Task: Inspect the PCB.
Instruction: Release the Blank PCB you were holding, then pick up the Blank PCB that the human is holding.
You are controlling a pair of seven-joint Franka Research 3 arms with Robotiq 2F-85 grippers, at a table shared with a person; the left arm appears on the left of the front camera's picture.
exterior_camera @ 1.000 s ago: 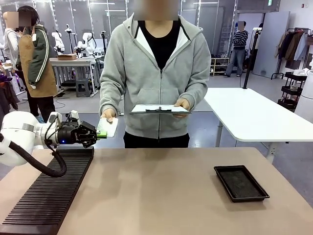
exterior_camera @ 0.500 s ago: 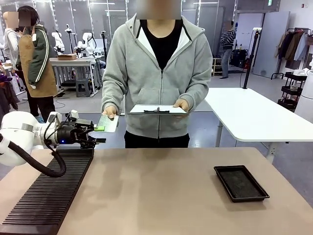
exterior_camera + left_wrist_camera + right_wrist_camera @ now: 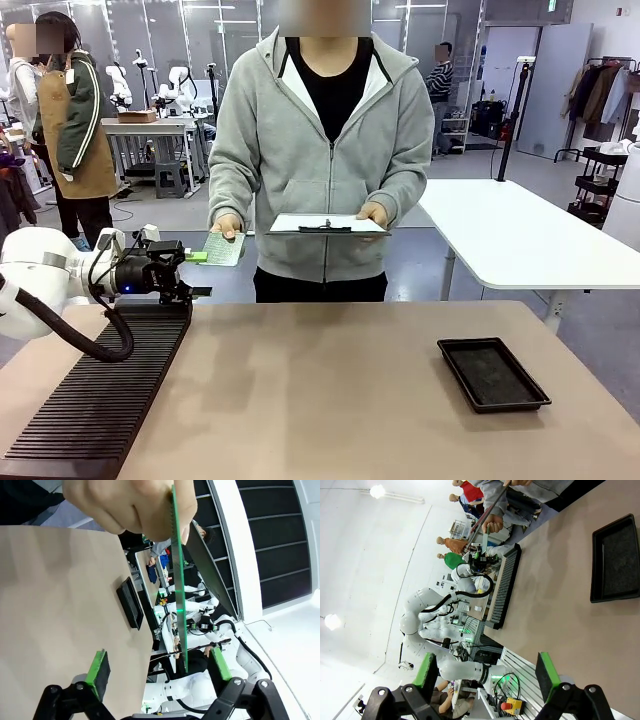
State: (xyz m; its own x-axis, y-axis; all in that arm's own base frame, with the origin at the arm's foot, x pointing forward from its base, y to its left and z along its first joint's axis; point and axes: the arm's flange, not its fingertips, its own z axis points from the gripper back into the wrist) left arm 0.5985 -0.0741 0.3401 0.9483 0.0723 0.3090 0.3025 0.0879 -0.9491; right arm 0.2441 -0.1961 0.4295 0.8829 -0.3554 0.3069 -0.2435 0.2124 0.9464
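Note:
The PCB [image 3: 224, 248] is a thin pale-green board held in the person's hand [image 3: 228, 225] at the table's far left edge. My left gripper [image 3: 200, 274] stands open just left of it, with its fingers apart from the board. In the left wrist view the PCB [image 3: 178, 580] hangs edge-on from the person's hand [image 3: 130, 505]. Its lower end reaches between my green pads [image 3: 98, 667] without touching them. My right gripper [image 3: 485, 672] is open with nothing between its fingers, high above the table.
The person's other hand holds a grey clipboard [image 3: 328, 225] with a white sheet. A black slotted rack [image 3: 100, 400] lies along the table's left side under my left arm. A black tray [image 3: 493, 373] sits at the right. A white table [image 3: 510, 235] stands behind.
My left gripper has opened and let go of the PCB, which the person's hand now holds alone. The gripper has drawn back slightly to the left.

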